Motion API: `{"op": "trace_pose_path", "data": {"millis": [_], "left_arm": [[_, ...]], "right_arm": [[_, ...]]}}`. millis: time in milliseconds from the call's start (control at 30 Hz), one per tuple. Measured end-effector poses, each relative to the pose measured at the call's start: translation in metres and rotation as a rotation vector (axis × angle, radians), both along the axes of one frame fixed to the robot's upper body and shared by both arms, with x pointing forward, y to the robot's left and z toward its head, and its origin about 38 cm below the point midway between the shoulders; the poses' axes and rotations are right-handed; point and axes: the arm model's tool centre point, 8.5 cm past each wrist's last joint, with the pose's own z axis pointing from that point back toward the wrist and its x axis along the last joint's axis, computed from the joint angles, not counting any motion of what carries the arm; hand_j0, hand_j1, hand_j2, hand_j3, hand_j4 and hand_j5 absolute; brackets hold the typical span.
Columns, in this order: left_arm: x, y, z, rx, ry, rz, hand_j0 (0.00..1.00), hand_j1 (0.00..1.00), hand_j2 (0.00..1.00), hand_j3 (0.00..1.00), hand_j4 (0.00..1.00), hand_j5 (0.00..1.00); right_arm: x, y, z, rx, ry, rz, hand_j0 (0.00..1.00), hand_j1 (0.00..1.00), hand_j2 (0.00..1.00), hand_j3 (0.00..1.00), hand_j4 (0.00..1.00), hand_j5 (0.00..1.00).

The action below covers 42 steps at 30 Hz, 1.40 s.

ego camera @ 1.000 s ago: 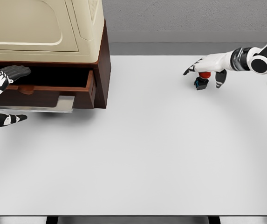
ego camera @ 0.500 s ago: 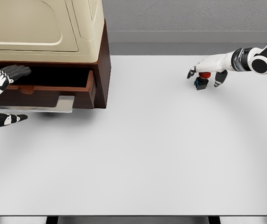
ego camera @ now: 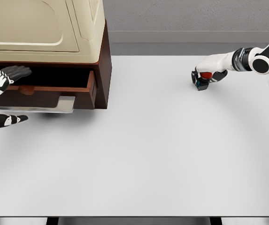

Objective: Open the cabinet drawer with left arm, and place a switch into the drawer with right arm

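Note:
The switch point(ego camera: 203, 80), a small dark block with a red button on top, stands on the white table point(ego camera: 148, 150) at the far right. My right hand point(ego camera: 205, 78) has its fingers curled around it from above. The brown cabinet drawer point(ego camera: 54, 96) is pulled out below the cream cabinet body point(ego camera: 45, 28) at the upper left. At the left edge my left hand point(ego camera: 5, 96) stays open, with fingers above the drawer's front and thumb below it, holding nothing.
A flat grey plate point(ego camera: 54, 105) hangs on the drawer's front. A round brown knob point(ego camera: 27, 90) shows on the drawer's front. A grey wall point(ego camera: 195, 18) runs behind the table.
The right hand's spread fingers have closed in around the switch. The left hand and the drawer have not moved.

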Motion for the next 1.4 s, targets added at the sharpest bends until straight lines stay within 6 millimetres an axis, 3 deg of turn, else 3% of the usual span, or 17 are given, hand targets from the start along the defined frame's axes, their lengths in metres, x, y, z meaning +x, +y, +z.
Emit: {"op": "trace_pose_path", "data": {"millis": [100, 200, 400, 467, 600, 967, 1067, 1267, 1400], "left_arm": [[0.0, 0.0, 0.0, 0.0, -0.001, 0.0, 1.0, 1.0, 1.0, 1.0, 1.0, 1.0], [0.0, 0.0, 0.0, -0.001, -0.001, 0.001, 1.0, 1.0, 1.0, 1.0, 1.0, 1.0], [0.0, 0.001, 0.0, -0.002, -0.001, 0.002, 1.0, 1.0, 1.0, 1.0, 1.0, 1.0], [0.0, 0.001, 0.0, -0.002, -0.001, 0.002, 1.0, 1.0, 1.0, 1.0, 1.0, 1.0], [0.0, 0.0, 0.0, -0.005, -0.003, 0.003, 1.0, 1.0, 1.0, 1.0, 1.0, 1.0], [0.0, 0.0, -0.001, -0.008, -0.001, 0.003, 1.0, 1.0, 1.0, 1.0, 1.0, 1.0], [0.0, 0.0, -0.001, -0.008, -0.001, 0.003, 1.0, 1.0, 1.0, 1.0, 1.0, 1.0], [0.0, 0.0, -0.001, -0.008, -0.001, 0.003, 1.0, 1.0, 1.0, 1.0, 1.0, 1.0], [0.0, 0.0, -0.001, -0.009, -0.001, 0.003, 1.0, 1.0, 1.0, 1.0, 1.0, 1.0]], "right_arm": [[0.0, 0.002, 0.0, 0.006, 0.0, 0.004, 0.37, 0.37, 0.37, 0.37, 0.37, 0.37], [0.001, 0.005, 0.003, 0.021, -0.005, 0.007, 0.35, 0.35, 0.35, 0.35, 0.35, 0.35], [-0.006, 0.028, 0.033, 0.101, -0.071, 0.104, 0.34, 0.34, 0.34, 0.34, 0.34, 0.34], [-0.019, 0.038, 0.044, 0.121, -0.101, 0.173, 0.25, 0.25, 0.25, 0.25, 0.25, 0.25], [-0.043, 0.06, 0.063, 0.142, -0.148, 0.299, 0.2, 0.2, 0.2, 0.2, 0.2, 0.2], [-0.149, 0.123, 0.133, 0.246, -0.247, 0.711, 0.2, 0.2, 0.2, 0.2, 0.2, 0.2], [-0.161, 0.14, 0.156, 0.247, -0.289, 0.788, 0.2, 0.2, 0.2, 0.2, 0.2, 0.2], [-0.173, 0.192, 0.167, 0.26, -0.294, 0.924, 0.2, 0.2, 0.2, 0.2, 0.2, 0.2], [-0.176, 0.213, 0.172, 0.268, -0.295, 0.969, 0.2, 0.2, 0.2, 0.2, 0.2, 0.2]]}}
